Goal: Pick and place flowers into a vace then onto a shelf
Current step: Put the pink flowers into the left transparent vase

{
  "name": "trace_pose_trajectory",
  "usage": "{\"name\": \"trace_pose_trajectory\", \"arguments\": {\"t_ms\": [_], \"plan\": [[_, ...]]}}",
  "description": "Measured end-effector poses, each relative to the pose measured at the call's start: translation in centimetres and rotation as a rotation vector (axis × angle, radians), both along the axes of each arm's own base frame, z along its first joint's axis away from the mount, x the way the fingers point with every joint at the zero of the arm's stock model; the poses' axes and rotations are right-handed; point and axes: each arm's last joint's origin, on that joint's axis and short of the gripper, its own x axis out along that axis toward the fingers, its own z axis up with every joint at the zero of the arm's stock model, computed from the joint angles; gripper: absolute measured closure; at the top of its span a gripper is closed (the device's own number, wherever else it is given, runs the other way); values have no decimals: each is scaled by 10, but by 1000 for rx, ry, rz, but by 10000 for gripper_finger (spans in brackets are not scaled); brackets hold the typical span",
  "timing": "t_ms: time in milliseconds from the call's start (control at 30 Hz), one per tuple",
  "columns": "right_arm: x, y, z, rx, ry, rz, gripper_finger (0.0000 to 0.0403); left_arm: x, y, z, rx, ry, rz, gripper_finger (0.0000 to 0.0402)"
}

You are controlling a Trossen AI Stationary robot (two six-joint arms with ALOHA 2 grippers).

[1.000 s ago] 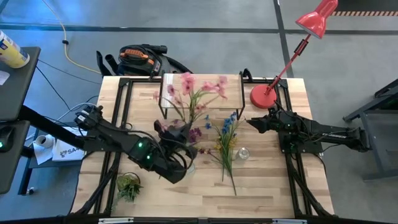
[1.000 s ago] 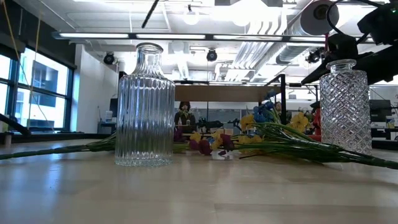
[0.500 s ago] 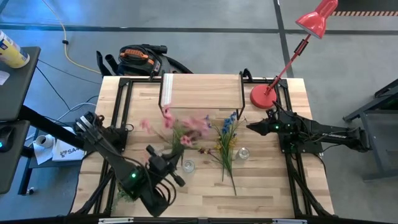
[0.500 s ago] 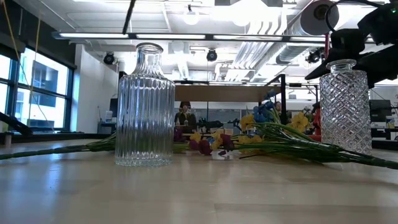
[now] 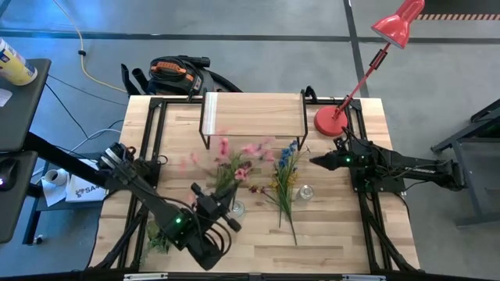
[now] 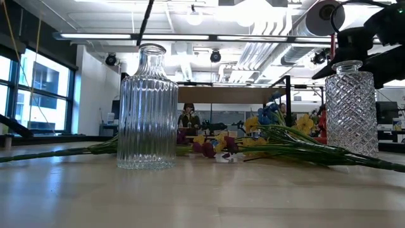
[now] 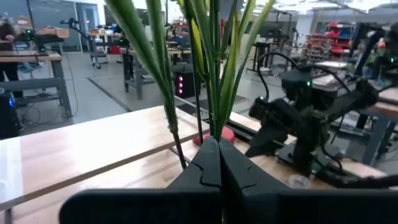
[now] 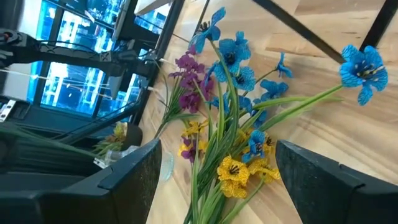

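Note:
My left gripper (image 5: 219, 205) is shut on the green stems of the pink and purple flowers (image 5: 237, 153), held over the table's middle. A ribbed glass vase (image 5: 237, 208) (image 6: 148, 107) stands upright right beside that gripper. One thin stem (image 6: 143, 24) slants down to just above its mouth. The blue and yellow flowers (image 5: 285, 181) (image 8: 236, 124) lie flat on the table beside a diamond-cut glass vase (image 5: 305, 192) (image 6: 350, 107). The shelf (image 5: 254, 115) stands at the far edge. My right gripper (image 5: 316, 161) (image 8: 219, 149) waits open at the right, facing the blue bunch. My left gripper pinches the pink and purple bunch by its green stems (image 7: 213, 127) between its two shut fingers. The fingers run about level and lie across the stems. The bunch is lifted clear of the table and leans, its blooms toward the shelf; how far the stems reach below the fingers does not show.
A red desk lamp (image 5: 332, 121) stands at the far right corner, its arm slanting out over the table's edge. A small green plant tuft (image 5: 158, 236) sits near the front left, half under my left arm. Bare wood lies along the front edge.
My left gripper has carried the pink and purple bunch down and toward the table's near edge. The blooms, which stood over the shelf, now hang over the table's middle, and the stems have come to the ribbed vase. The gripper stays shut on them.

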Motion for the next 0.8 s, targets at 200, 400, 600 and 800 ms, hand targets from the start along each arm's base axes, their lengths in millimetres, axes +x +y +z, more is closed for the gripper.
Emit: {"name": "trace_pose_trajectory", "arguments": {"t_ms": [200, 400, 600, 800], "plan": [[0, 0, 0, -1, 0, 0, 98, 4, -2, 13, 16, 16, 3, 380], [0, 0, 0, -1, 0, 0, 98, 11, -6, 3, 18, 16, 10, 380], [0, 1, 0, 9, -3, 26, 98, 23, -9, -21, -1, 11, 17, 381], [0, 1, 0, 14, -6, 41, 98, 24, -12, -23, -3, 0, 17, 375]]}}
